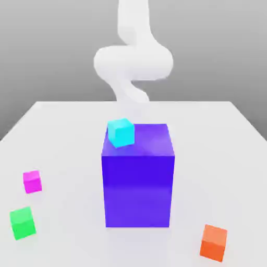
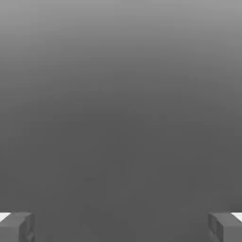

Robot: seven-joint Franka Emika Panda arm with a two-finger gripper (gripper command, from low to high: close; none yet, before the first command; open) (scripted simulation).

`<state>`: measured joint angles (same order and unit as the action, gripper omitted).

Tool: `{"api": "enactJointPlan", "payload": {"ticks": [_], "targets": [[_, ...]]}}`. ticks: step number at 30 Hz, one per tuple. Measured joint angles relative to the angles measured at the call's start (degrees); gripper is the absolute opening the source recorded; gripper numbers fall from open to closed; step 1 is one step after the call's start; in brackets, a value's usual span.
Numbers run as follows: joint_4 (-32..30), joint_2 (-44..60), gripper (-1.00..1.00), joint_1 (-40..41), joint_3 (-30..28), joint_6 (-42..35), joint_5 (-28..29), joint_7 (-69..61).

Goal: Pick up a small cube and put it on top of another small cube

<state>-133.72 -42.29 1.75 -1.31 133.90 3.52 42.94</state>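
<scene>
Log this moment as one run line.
gripper: open, empty | magenta cube: on table, unstacked | green cube: on table, top bare

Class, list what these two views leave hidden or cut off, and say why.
- Exterior view: table directly behind the blue block, hidden by it.
- Exterior view: upper arm, cut off by the top edge.
- Hand view: part of the end effector, cut off by the picture's edge.
</scene>
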Motion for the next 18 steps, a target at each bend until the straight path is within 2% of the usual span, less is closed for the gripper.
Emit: {"api": "enactJointPlan", "payload": {"ticks": [10,18], "targets": [[-7.65,14.06,0.00,6.97,-8.86,8.01,11.31,-13.91],[-13.71,24.80,0.00,11.12,-19.41,14.60,15.51,-28.28]]}}
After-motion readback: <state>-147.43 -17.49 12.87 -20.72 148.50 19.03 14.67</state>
